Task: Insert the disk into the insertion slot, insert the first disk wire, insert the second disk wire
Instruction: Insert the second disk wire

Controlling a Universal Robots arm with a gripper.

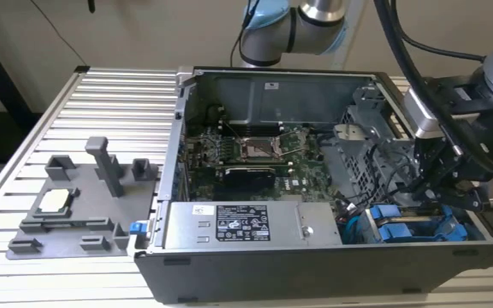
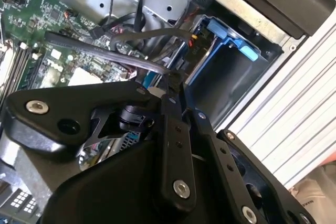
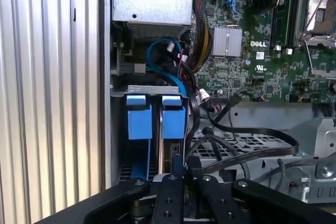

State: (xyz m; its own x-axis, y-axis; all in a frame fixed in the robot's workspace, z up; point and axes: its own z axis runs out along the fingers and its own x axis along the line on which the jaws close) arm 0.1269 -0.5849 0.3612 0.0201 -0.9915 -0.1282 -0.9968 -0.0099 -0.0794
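The disk's blue frame point(image 3: 173, 119) stands in the grey insertion slot point(image 3: 147, 89), at the case corner on the exterior view's right point(image 1: 400, 230). Another blue-tabbed drive point(image 3: 139, 119) sits right beside it. My gripper point(image 3: 176, 170) hangs just over the disk's end, inside the case point(image 1: 439, 192). Its fingers point(image 2: 170, 85) are pressed together on the end of a flat black disk wire point(image 2: 105, 51) that trails back across the board. Whether this is the first or second wire I cannot tell. The disk's label is hidden.
The silver power-supply box point(image 1: 238, 224) fills the case's front. The motherboard point(image 1: 246, 151) lies behind it, with loose black and blue cables point(image 3: 168, 61) beside the bay. A grey fixture plate point(image 1: 75, 205) sits on the slatted table point(image 1: 101, 115).
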